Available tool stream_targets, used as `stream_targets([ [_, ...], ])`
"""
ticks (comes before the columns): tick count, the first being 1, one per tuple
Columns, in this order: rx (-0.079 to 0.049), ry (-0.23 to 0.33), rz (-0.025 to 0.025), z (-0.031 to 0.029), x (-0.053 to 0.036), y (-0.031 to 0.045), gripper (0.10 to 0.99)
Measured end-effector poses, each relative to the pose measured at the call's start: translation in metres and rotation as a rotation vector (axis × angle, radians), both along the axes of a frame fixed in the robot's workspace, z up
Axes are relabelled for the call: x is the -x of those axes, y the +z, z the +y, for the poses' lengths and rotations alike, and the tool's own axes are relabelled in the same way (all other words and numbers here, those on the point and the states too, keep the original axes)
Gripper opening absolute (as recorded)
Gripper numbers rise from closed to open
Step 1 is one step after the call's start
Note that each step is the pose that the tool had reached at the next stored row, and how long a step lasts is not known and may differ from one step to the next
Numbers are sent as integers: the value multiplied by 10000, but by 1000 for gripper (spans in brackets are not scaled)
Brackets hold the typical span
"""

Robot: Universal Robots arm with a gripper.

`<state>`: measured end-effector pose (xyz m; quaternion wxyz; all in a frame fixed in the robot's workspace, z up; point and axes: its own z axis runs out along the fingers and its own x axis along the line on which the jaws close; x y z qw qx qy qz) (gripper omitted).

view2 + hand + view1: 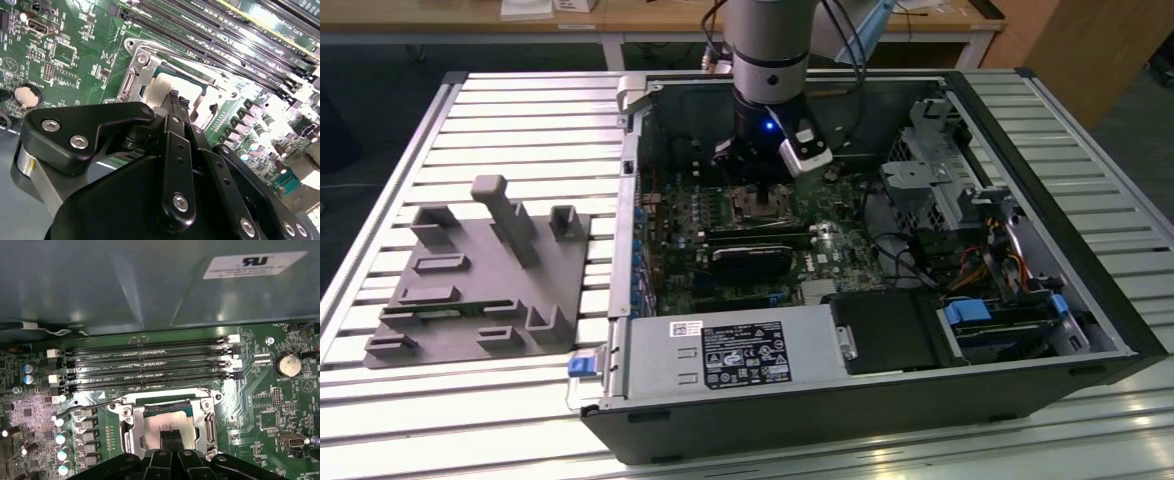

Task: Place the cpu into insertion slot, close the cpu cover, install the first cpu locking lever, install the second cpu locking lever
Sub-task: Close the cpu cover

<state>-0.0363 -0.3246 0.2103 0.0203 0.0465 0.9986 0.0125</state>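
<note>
Our gripper [177, 97] has its two black fingertips pressed together with nothing between them, right over the pale face of the cpu [159, 421]; we cannot tell whether they touch it. The cpu lies in the insertion slot [758, 207], with the cpu cover [131, 432] framing it. A thin lever [115, 401] runs between socket and memory slots [150, 365].
</note>
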Motion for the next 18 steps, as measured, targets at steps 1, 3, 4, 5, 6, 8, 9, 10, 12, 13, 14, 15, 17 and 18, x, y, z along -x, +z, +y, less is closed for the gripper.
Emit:
stream_targets([
  [1, -5, 39, 0, 0, 0, 6, 106],
  [3, -22, 107, 1, 0, 0, 20, 106],
  [4, -37, 143, 0, 0, 0, 25, 106],
  [5, -61, 180, -4, 0, -1, 24, 106],
  [6, -86, 219, -23, -1, 0, 25, 106],
  [8, -148, 289, -85, -2, 0, 24, 106],
  [9, -157, 309, -121, -5, 3, 25, 106],
  [10, -157, 314, -144, -5, 7, 25, 106],
  [12, -159, 314, -167, -5, 19, 23, 106],
  [13, -159, 314, -175, -6, 31, 22, 106],
  [14, -159, 314, -181, -6, 46, 20, 106],
  [15, -157, 314, -187, -6, 63, 19, 106],
  [17, -156, 314, -206, -7, 107, 14, 106],
  [18, -157, 314, -217, -6, 130, 10, 106],
])
